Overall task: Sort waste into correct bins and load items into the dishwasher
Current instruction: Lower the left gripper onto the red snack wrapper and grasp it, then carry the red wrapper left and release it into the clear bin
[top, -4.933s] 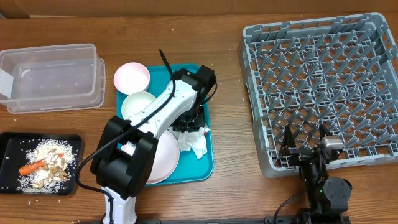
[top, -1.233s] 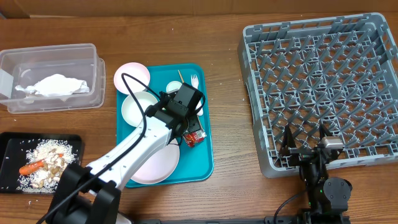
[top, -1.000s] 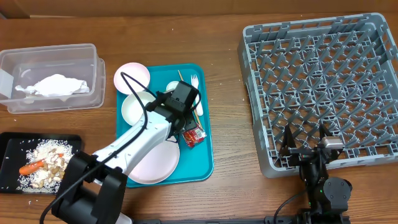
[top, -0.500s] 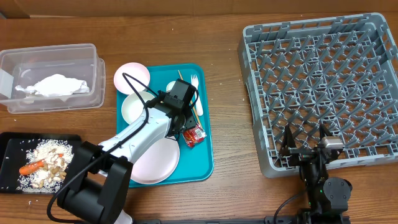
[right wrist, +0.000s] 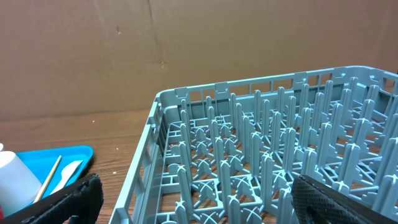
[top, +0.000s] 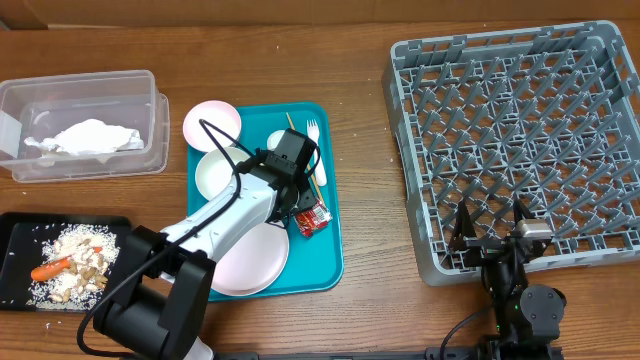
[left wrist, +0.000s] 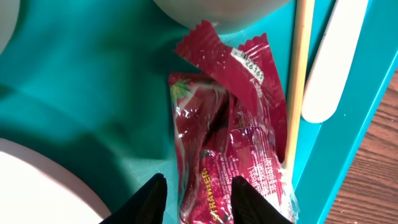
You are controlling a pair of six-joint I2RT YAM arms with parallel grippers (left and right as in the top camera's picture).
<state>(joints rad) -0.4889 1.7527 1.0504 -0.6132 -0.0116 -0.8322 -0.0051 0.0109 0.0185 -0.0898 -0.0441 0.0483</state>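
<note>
Directly between the fingers of the left gripper (left wrist: 199, 202), the red wrapper (left wrist: 230, 143) is lying flat on the teal tray (left wrist: 74, 93). The jaws are being held partly spread and astride the wrapper's near end. A sliver of tray is showing beside one finger, while the other is overlapping the crinkled film. No pinch is being shown yet, and whether the film is being touched cannot be told.

In the wrist view the wrapper's long axis is running straight away from the gripper, so the narrow width is being presented to the jaws. That alignment is judged to be what a clean pinch depends on. Just beside the wrapper, and nearly parallel to it, the wooden chopstick (left wrist: 297, 81) is lying along the tray's edge. The white fork handle (left wrist: 336, 62) is lying beyond it. The chopstick is judged close enough to be caught by the finger on that side.

Farther out, the clear tub (top: 80, 75) is sitting close beside the tray, with a crumpled napkin (top: 85, 135) inside it. It is judged the likely destination for the wrapper. The right gripper (top: 491, 230) is being held fully spread and empty at the near edge of the grey dish rack (top: 510, 150). The wrapper is therefore far nearer to the left arm.
</note>
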